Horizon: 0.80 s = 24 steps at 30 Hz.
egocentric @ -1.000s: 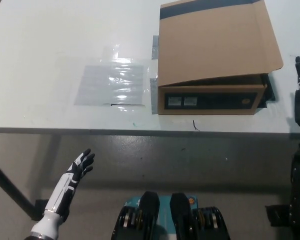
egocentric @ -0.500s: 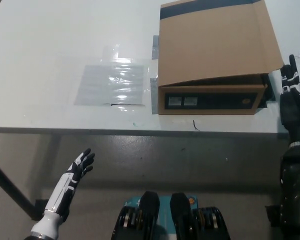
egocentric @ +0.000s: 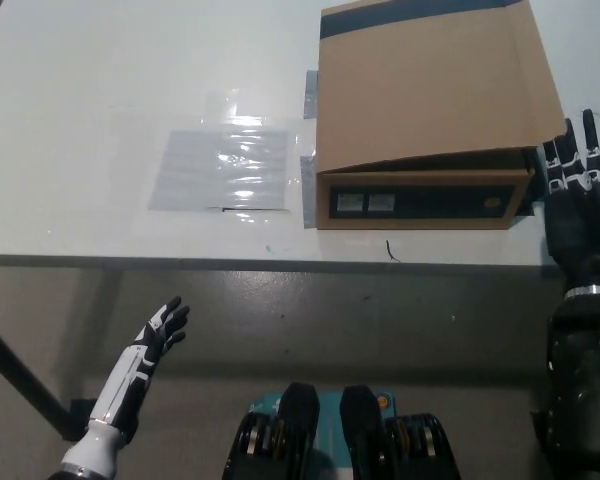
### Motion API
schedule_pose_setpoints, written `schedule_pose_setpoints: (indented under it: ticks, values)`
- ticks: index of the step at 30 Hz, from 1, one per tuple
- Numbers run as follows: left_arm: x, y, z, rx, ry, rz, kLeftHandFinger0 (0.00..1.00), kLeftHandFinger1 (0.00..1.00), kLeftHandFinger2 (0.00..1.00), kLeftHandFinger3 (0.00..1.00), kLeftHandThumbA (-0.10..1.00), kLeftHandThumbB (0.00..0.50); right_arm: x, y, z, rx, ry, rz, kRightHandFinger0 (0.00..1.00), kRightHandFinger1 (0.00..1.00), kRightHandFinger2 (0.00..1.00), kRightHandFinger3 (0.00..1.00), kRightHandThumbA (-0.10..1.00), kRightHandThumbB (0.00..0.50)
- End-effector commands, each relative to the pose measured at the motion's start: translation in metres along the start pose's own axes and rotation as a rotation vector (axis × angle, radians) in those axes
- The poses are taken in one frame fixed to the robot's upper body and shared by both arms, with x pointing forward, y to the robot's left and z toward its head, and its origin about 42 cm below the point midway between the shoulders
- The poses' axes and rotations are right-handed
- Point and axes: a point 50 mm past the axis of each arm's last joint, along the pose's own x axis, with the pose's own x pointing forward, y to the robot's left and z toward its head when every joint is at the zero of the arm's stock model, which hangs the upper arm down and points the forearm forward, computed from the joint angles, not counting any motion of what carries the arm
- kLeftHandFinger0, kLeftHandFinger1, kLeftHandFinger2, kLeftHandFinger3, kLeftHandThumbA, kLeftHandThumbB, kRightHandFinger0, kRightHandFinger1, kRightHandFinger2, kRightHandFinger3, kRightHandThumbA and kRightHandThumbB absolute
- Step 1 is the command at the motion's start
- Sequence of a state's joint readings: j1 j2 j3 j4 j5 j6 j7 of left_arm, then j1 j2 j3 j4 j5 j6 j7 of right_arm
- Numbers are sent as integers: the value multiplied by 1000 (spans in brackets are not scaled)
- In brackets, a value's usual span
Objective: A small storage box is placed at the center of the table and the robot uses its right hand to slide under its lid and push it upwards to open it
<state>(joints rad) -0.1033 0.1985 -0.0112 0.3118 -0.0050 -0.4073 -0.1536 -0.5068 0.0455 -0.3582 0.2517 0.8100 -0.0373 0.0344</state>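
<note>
Head view: your cardboard storage box [egocentric: 420,190] sits on the white desk [egocentric: 100,90], right of centre and close to the near edge. Its brown lid [egocentric: 430,85] is hinged at the far side and tilts down toward you, with the near edge lifted a little off the front wall, so there is a dark gap beneath it that is wider at the right corner. The front wall carries a dark band with two small pale labels [egocentric: 365,203] on its left part. Dark tape runs along the far edge of the lid.

Your right robot hand [egocentric: 578,195], black, is raised just beside the box's right front corner, fingers [egocentric: 570,150] straight, spread apart and pointing away from you, holding nothing. Their tips sit level with the lid's right corner; you cannot tell whether they touch it.

Your left robot hand [egocentric: 160,335], white, rests low at the lower left, below the desk edge and well apart from the box, fingers loosely extended and empty.

A clear plastic sheet [egocentric: 223,168] lies flat on the desk just left of the box. A short dark mark [egocentric: 390,250] sits on the desk in front of the box.
</note>
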Motion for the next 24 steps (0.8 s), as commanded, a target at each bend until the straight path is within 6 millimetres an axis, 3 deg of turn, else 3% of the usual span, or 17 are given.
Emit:
schedule_pose_setpoints:
  ticks: [1,7,20,24]
  values:
    - [10,7,12,26,-65,-13,1000,1000,1000,1000,1000,500,13,31,3,40,-35,95,1000,1000,1000,1000,1000,250]
    - [8,6,11,19,-60,-17,1000,1000,1000,1000,1000,500,11,43,-3,51,-21,100,1000,1000,1000,1000,1000,263]
    - [8,7,10,20,-57,-14,1000,1000,1000,1000,1000,500,9,65,-17,71,3,132,1000,1000,1000,1000,1000,240]
    - [8,5,10,20,-57,-12,1000,1000,1000,1000,1000,500,11,71,-21,86,17,139,1000,1000,1000,1000,1000,262]
